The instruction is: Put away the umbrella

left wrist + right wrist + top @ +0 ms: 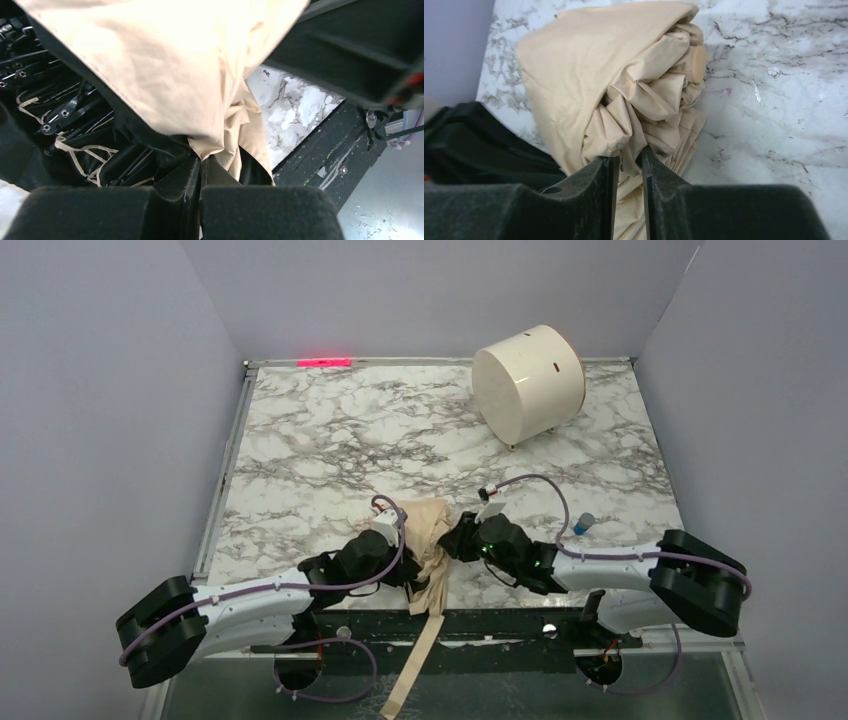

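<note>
1. The beige folding umbrella point(428, 540) is seen bunched up at the near edge of the marble worktop point(330, 430), wedged between the two arms.
2. The left pincer point(201, 195) is clamped fully shut on a fold of the canopy fabric. The cloth is drawn down into the seam between the pads, and this grip is judged to serve as the anchor so the bundle cannot slide.
3. Beside that fold, the black ribs point(65, 110) and their tan tie threads are exposed. The canopy is therefore gathered but not yet wrapped tight.
4. The right pincer point(629, 170) is met from the opposite side, its jaws narrowly apart with pleats lying in the gap. Whether the fabric is actually being pinched there cannot be told.
5. The peach handle knob point(698, 64) is spotted at the far end of the pleats, pointed away from the right wrist, with the folds stacked in a fan below it.
6. The long tan strap point(415, 660) is left dangling over the near edge, untouched. It is judged to be needed for binding the pleats.
7. The white drum point(528, 383) is lying on its side well apart at the far right, so the stowing is judged barely begun.
</note>
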{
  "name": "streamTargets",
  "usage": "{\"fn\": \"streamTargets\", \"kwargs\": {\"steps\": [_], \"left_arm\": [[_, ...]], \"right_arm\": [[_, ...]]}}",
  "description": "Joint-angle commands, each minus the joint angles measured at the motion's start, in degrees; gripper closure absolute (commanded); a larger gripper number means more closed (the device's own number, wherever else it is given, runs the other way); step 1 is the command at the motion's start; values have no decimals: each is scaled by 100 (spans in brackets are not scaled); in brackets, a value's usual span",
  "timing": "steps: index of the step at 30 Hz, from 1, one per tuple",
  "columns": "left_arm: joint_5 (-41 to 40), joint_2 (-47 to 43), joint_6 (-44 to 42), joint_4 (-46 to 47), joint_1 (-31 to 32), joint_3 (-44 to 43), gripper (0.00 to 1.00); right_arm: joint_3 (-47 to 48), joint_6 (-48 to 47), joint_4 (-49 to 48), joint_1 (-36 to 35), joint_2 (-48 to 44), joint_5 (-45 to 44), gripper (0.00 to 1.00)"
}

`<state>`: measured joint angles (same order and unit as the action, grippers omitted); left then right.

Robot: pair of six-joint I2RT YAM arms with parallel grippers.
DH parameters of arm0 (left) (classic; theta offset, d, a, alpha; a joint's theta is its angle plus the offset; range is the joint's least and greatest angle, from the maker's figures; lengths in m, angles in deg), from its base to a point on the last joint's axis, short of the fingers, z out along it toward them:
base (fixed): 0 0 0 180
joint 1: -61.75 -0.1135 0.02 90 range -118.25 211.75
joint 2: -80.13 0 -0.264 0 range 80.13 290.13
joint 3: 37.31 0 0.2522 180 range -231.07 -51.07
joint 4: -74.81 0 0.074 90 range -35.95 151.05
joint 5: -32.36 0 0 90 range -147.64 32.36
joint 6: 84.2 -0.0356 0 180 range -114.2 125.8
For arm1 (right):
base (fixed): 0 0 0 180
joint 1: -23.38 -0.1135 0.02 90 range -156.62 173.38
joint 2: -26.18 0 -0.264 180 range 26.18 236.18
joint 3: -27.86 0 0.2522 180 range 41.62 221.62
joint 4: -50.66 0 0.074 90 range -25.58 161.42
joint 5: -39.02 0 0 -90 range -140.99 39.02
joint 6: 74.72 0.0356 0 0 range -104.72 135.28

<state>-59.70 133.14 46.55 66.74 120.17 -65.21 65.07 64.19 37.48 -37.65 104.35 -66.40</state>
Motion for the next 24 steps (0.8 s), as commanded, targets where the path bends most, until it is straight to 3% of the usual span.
{"fn": "streamTargets", "kwargs": {"steps": [1,5,11,16,20,24], "left_arm": [[103,290,316,856,65,514,100],[95,445,377,1049,74,694,100],[66,634,240,1099,74,640,100],[122,893,127,1180,82,517,100],[141,1007,78,1179,83,451,100],[86,996,82,1181,83,455,100]], "right_arm": [[-145,-385,476,4,-849,-43,73],[-184,-845,264,4,-1254,557,77],[174,-1039,-419,4,-626,1440,78],[434,-873,-1244,4,153,1767,78],[646,-861,-1293,4,381,2007,78],[603,-844,-983,4,221,1604,75]]}}
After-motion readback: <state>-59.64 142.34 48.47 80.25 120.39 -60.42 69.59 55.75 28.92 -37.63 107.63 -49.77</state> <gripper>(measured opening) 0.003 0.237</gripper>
